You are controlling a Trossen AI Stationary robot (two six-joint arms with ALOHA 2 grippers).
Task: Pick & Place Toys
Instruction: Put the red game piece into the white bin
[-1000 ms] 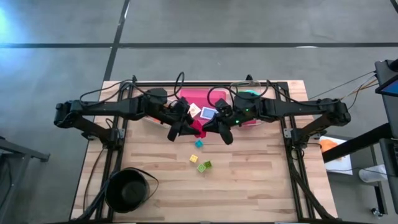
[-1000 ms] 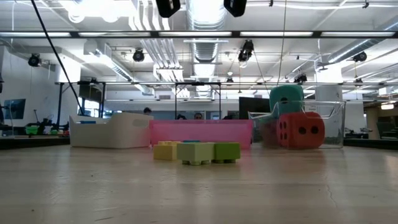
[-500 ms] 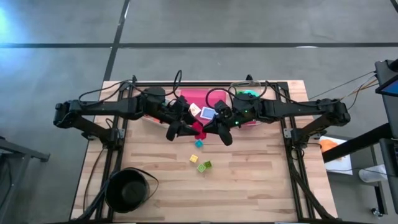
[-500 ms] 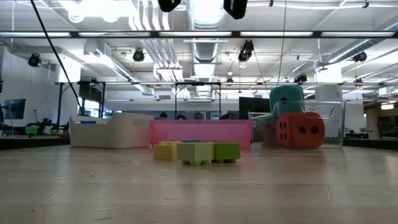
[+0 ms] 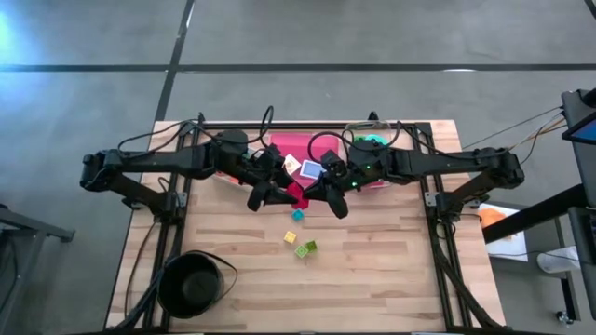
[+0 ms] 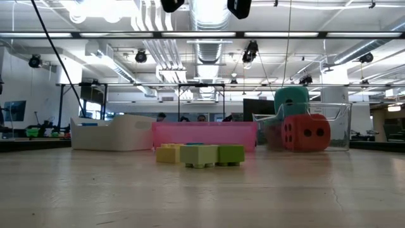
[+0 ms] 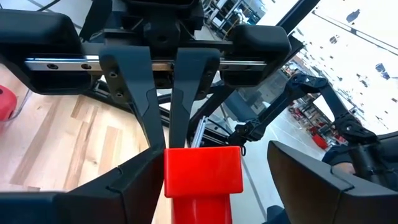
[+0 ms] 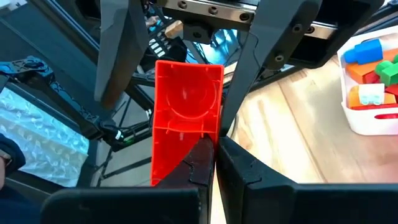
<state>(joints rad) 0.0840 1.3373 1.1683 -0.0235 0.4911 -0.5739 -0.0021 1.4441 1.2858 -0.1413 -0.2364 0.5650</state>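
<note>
the step in hand looked like a hand-over of a red block (image 8: pixel 186 112) between the two arms, held up above the desk (image 5: pixel 372 270) in front of the pink tray (image 6: pixel 204 134).

on the left, the left gripper (image 5: pixel 264 194) reached in toward the middle of the desk, its arm stretched out nearly level from the left edge. its fingers (image 7: pixel 311 180) stood spread, with the red block between them but touching neither pad in the left wrist view. the right gripper (image 5: pixel 328 197) faced it nose to nose, that arm coming in level from the right edge. its fingers (image 8: pixel 239 168) were clenched tight on the block's thin lower edge, so the block stood upright just beyond their tips and pointed into the left gripper's open gap.

judging from this, the block belonged to the right gripper alone. the next move would call for the left gripper to close on the block, and then for the right gripper to let go of it.

below and beyond both sets of fingers, on the bare desk, lay a teal block (image 5: pixel 298 215), a yellow block (image 5: pixel 290 237) and a green block (image 5: pixel 306 248), well apart from either gripper. farther right, a teal die (image 6: pixel 291 101) sat on a red die (image 6: pixel 305 133) in the clear tray (image 6: pixel 338 126).
</note>
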